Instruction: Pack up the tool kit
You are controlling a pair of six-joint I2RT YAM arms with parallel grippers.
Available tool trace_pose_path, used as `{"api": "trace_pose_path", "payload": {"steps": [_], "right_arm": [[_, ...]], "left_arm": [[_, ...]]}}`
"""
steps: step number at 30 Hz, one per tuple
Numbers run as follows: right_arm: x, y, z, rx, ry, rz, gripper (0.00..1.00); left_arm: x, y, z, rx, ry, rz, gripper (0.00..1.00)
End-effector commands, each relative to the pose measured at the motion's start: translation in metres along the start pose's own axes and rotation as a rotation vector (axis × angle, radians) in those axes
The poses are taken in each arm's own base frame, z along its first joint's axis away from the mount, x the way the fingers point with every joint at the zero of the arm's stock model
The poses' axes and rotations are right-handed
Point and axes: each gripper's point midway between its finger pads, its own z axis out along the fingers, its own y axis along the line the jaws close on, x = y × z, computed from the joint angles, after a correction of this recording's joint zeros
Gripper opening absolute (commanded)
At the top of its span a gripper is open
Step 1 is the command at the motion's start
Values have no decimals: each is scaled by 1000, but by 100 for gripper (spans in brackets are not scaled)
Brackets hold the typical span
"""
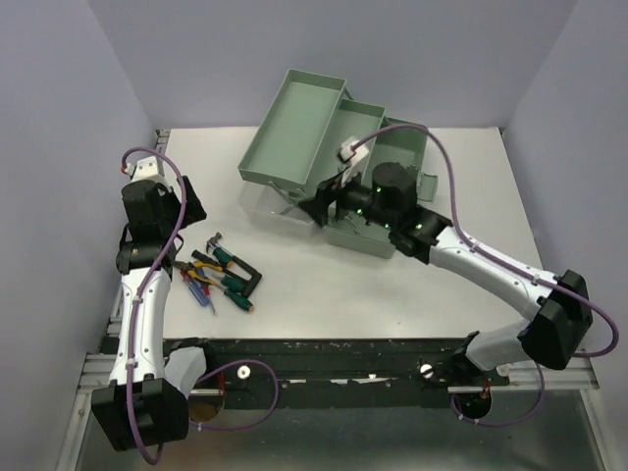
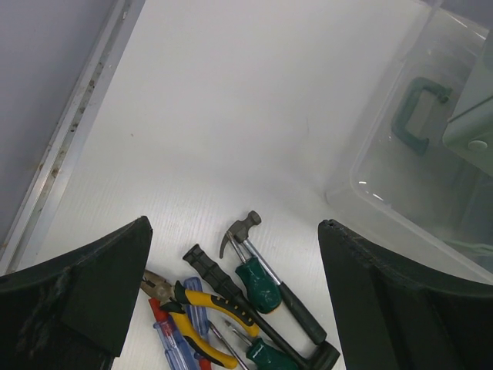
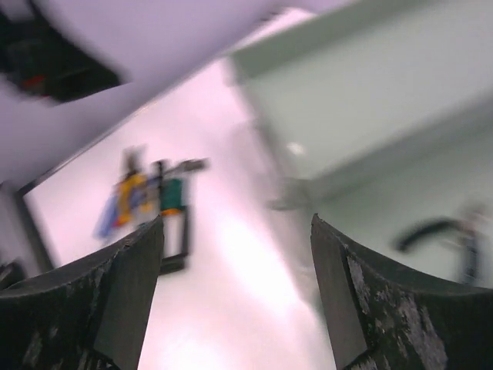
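Packing is judged scarcely begun: the toolbox is laid open far-centre, hammer, pliers and screwdrivers are seen heaped below the wide, empty left gripper, and the right gripper is likewise spread empty.

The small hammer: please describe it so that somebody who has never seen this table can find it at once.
On the white table, left of the open sage-green toolbox, lies a small heap of hand tools. The hammer is at the heap's far edge. It alone has a grey metal claw head above a black grip; its neighbours are yellow-handled pliers and screwdrivers.
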Motion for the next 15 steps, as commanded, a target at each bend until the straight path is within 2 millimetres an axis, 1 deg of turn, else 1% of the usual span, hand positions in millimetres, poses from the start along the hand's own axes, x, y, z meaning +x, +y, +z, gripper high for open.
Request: {"api": "trace_pose_path", "payload": {"steps": [1,2,3,4,5,6,7,9,10,11,13,15], "right_arm": [[53,139,-1,-523,46,-157,84],[67,152,7,-552,91,-142,84],[81,163,14,-583,134,-105,81],[98,169,24,-610,175,-76,77],[105,174,31,-624,189,-55,74],[120,177,41,-627,217,-48,74],[130,181,48,-632,237,-60,74],[144,187,61,-628,269,-129,74],[156,189,67,-618,300,-167,74],[163,189,72,-610,315,-219,73],[173,195,76,-607,339,-280,74],[182,196,74,-587,353,-345,73]], "left_arm": [[-4,-2,1,22,-21,8,99],[-3,-2,1,23,-21,8,99],[-4,-3,1,25,-22,8,99],[-3,-3,1,27,-22,9,99],[-4,-3,0,27,-23,7,99],[-4,-3,0,26,-25,8,99],[-4,-3,0,26,-27,9,99],[-5,-3,-1,28,-29,9,99],[-4,-4,-1,30,-29,9,99],[-4,-4,-1,30,-29,9,99],[-5,-4,-1,32,-32,9,99],[-5,-4,-1,33,-31,9,99]]}}
